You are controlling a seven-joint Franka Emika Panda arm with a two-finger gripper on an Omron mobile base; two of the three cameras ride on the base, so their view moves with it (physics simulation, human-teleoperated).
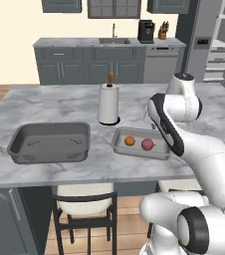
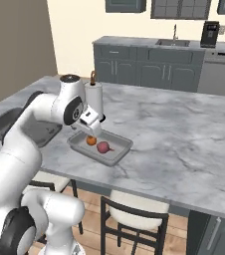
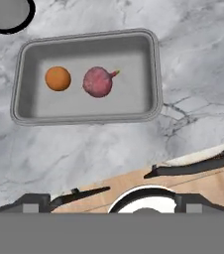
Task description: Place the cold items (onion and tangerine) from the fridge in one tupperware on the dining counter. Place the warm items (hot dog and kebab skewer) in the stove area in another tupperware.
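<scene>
Well inside tupperware [image 3: 153, 64] rim: onion [image 3: 98, 82], tangerine [image 3: 58, 78].

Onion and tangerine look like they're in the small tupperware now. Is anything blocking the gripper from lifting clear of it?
Nothing visible does. The tangerine and onion lie apart in the small tupperware; the gripper is open above it, holding nothing. The paper towel roll stands beyond the tray, off to one side.

In the left base view the arm [image 1: 171, 127] covers the right end of the shallow tupperware [image 1: 134, 148], and the tool is hidden behind it. In the right base view the arm hides most of the deep grey tub [image 2: 7, 122]. The hand view cuts the paper towel roll [image 3: 7, 15] at its top edge.
</scene>
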